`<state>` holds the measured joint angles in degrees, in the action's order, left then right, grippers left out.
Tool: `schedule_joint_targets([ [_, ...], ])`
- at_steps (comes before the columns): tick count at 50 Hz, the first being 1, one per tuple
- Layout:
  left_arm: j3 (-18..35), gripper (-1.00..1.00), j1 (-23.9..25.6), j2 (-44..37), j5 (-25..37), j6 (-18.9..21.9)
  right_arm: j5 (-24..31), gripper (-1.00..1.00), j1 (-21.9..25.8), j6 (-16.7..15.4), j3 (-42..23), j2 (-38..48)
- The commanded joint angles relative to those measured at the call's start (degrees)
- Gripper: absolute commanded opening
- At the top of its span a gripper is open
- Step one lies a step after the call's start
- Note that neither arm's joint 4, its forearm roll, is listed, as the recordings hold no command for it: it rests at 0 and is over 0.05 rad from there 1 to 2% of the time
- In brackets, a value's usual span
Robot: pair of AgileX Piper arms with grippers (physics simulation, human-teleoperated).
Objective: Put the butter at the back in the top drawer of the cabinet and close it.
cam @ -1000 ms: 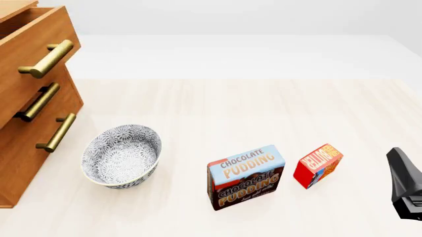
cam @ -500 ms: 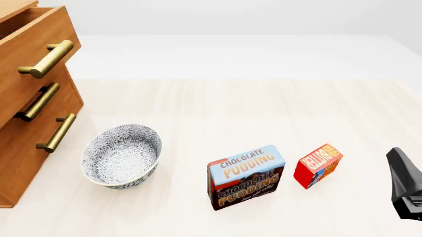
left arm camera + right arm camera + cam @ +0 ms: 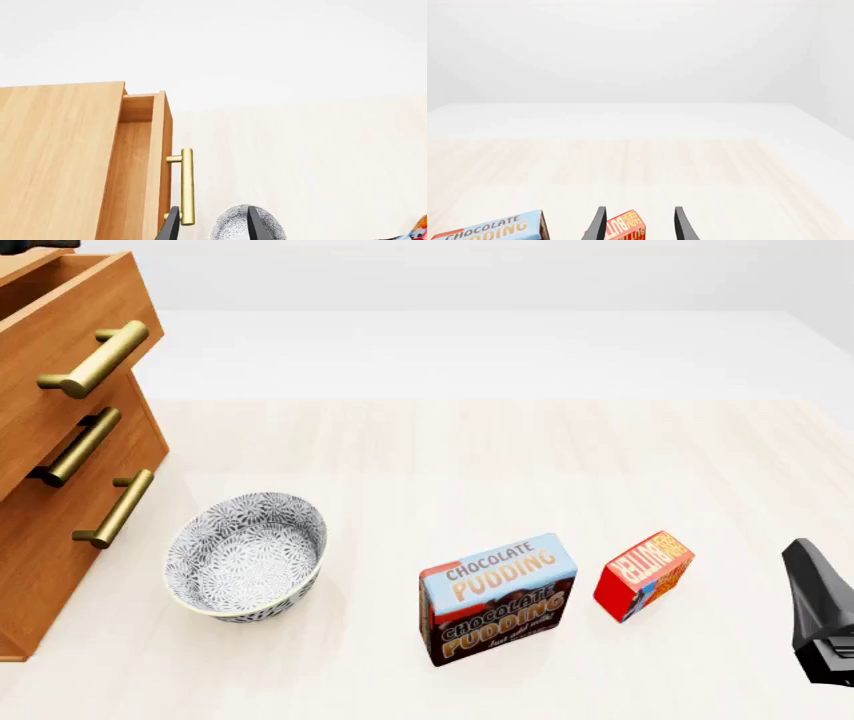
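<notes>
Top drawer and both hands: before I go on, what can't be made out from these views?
- Top drawer: the left wrist view shows it pulled open, but its floor and contents are cut off by the picture's edge.
- Left hand: only fingertips show in its wrist view; the front view barely catches it.
- Right hand: off to the right of the butter, clear of it; the front view cuts it off.

Count of things on the table

One cabinet (image 3: 54, 420) with three drawers and three brass handles; the top drawer (image 3: 67, 310) counts among them. One patterned bowl (image 3: 246, 556). Two boxes: one pudding box (image 3: 499, 597) and one butter (image 3: 643, 575). Two grippers show, the left gripper (image 3: 210, 225) and the right gripper (image 3: 639, 224).
</notes>
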<state>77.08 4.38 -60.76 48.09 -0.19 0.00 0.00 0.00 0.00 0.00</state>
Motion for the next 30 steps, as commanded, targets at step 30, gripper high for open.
schedule_joint_targets([
  [30,-3.08,1.0,-2.88,0.79,-2.35,-1.96,0.0,1.0,0.0,0.0,0.0,0.0],
])
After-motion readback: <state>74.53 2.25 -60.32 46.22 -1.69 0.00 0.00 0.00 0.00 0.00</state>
